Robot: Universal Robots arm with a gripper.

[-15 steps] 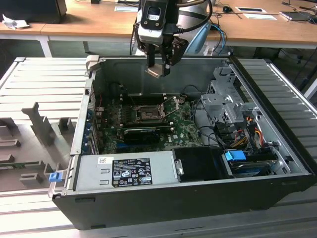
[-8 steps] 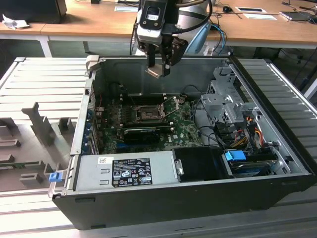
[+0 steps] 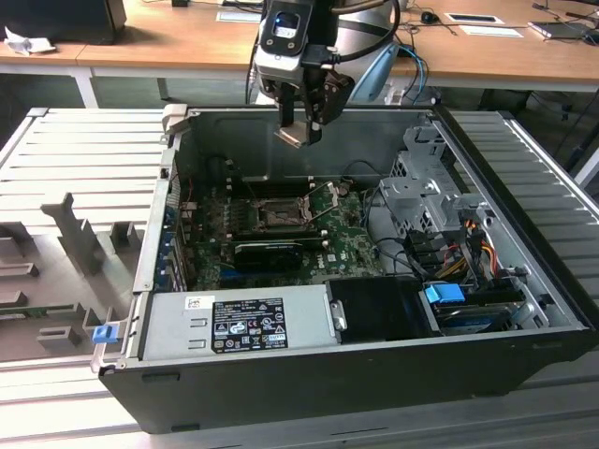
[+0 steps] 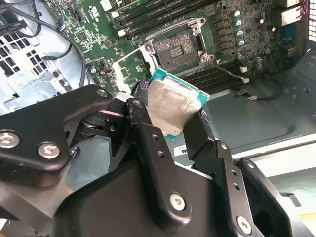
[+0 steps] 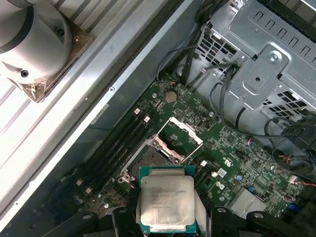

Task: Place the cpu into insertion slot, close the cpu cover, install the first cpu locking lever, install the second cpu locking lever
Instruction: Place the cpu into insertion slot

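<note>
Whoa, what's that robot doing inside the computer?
The robot arm's gripper is pinching the cpu, a small square chip, between its fingers. It holds the chip in the air above the open computer case and its green board. The insertion slot is empty, and the cpu cover is flipped up. So the chip isn't in its slot yet.

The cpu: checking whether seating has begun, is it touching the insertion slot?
Apart. In the exterior view the gripper holds the cpu above the case, with open air between it and the insertion slot below.
</note>
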